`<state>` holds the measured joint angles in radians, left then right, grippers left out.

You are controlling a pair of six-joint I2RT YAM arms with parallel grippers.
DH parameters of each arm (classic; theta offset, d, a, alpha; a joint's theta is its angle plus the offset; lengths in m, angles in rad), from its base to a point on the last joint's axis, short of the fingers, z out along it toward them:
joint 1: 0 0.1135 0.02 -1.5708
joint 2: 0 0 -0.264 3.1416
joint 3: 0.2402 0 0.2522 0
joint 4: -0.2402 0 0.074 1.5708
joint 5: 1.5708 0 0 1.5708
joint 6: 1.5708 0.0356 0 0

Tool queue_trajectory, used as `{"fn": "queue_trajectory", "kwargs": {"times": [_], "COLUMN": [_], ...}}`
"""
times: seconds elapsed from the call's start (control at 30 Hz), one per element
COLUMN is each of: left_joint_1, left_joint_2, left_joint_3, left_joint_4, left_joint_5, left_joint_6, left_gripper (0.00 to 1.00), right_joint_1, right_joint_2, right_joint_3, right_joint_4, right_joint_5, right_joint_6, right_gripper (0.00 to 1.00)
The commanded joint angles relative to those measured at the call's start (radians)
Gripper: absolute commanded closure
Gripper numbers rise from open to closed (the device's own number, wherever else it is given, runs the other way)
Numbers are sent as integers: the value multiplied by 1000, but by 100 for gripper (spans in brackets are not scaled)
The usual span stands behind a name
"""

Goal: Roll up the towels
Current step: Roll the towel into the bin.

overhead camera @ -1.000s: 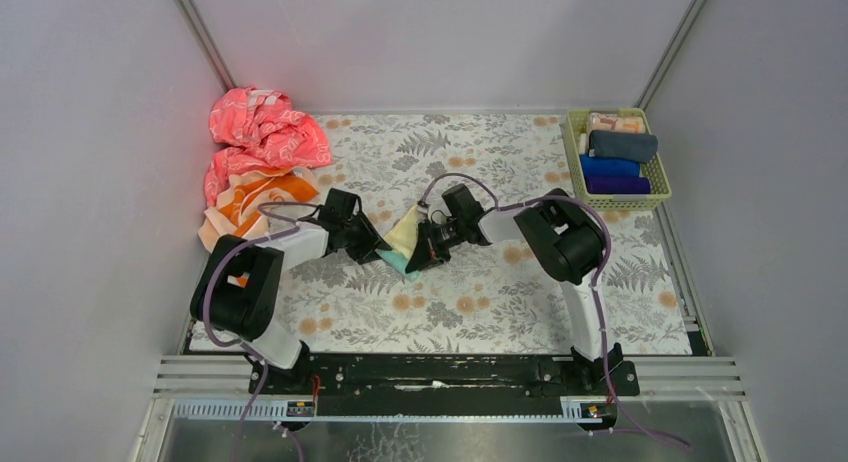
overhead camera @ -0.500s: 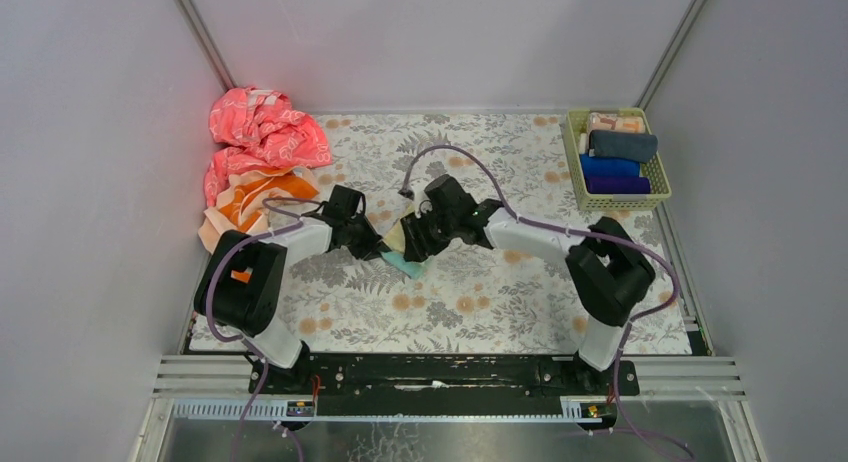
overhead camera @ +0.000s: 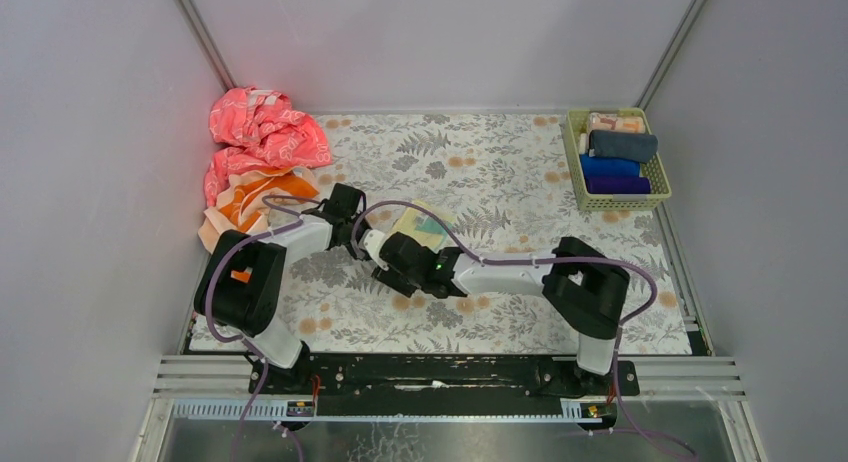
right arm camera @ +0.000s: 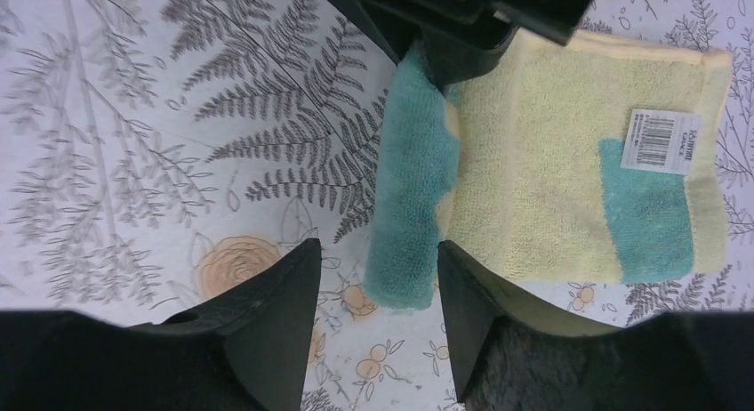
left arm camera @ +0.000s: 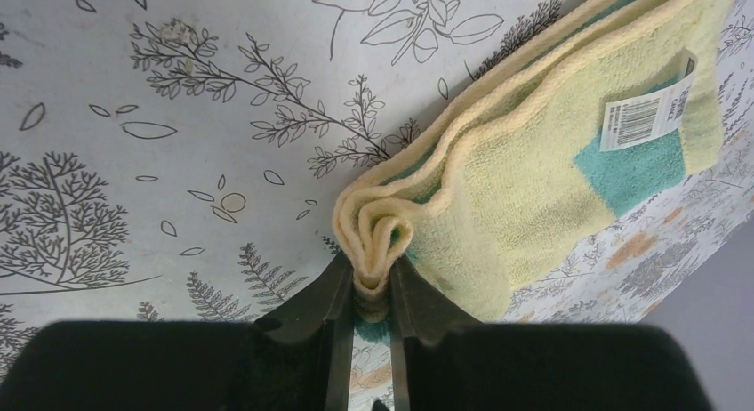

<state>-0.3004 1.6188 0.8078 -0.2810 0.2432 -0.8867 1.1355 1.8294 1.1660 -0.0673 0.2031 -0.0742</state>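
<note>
A pale yellow towel (overhead camera: 424, 225) with teal patches and a barcode tag lies mostly flat on the flowered table cover. Its left edge is bunched into a short teal roll (right arm camera: 407, 189). My left gripper (left arm camera: 373, 286) is shut on the folded yellow edge (left arm camera: 378, 237) at one end of that roll; from above it sits at the towel's left corner (overhead camera: 364, 240). My right gripper (right arm camera: 377, 251) stands open at the roll's other end, with the teal end between its fingertips, unpinched. An orange and peach towel (overhead camera: 252, 197) lies crumpled at the far left.
A pink-red patterned cloth (overhead camera: 264, 130) is heaped in the back left corner above the orange towel. A yellow-green basket (overhead camera: 572, 154) at the back right holds several rolled towels. Grey walls close in the table on three sides.
My right gripper has opened and let go of the towel, then turned about a quarter turn almost on the spot. The lifted towel now lies flat. My left gripper has shut on the towel.
</note>
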Motion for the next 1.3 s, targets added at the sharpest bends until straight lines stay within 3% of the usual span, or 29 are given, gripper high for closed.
{"fn": "queue_trajectory", "kwargs": {"times": [0.0, 0.23, 0.4, 0.6, 0.8, 0.9, 1.03, 1.27], "left_joint_1": [-3, -3, -3, -3, -2, -1, -2, -4], "left_joint_2": [3, 4, -10, -121, -255, -318, -365, -367], "left_joint_3": [20, 21, 21, 13, -29, -56, -89, -149], "left_joint_4": [-40, -47, -49, -84, -104, -116, -126, -34], "left_joint_5": [-24, -30, -32, -85, -102, -118, -130, -50], "left_joint_6": [19, 22, 23, 40, 29, 25, 29, -11], "left_gripper": [85, 83, 75, 54, 41, 37, 35, 35], "right_joint_1": [28, 47, 48, -63, -233, -310, -403, -512], "right_joint_2": [46, 126, 144, 62, 39, 65, 125, 310], "right_joint_3": [-6, -11, 2, 17, -5, -40, -133, -234], "right_joint_4": [63, 57, 28, 2, 103, 228, 556, 1155], "right_joint_5": [150, 161, 106, -301, -747, -929, -1126, -1262], "right_joint_6": [-77, -114, -107, 31, 212, 350, 639, 1160], "right_gripper": [43, 49, 68, 88, 93, 94, 94, 94]}}
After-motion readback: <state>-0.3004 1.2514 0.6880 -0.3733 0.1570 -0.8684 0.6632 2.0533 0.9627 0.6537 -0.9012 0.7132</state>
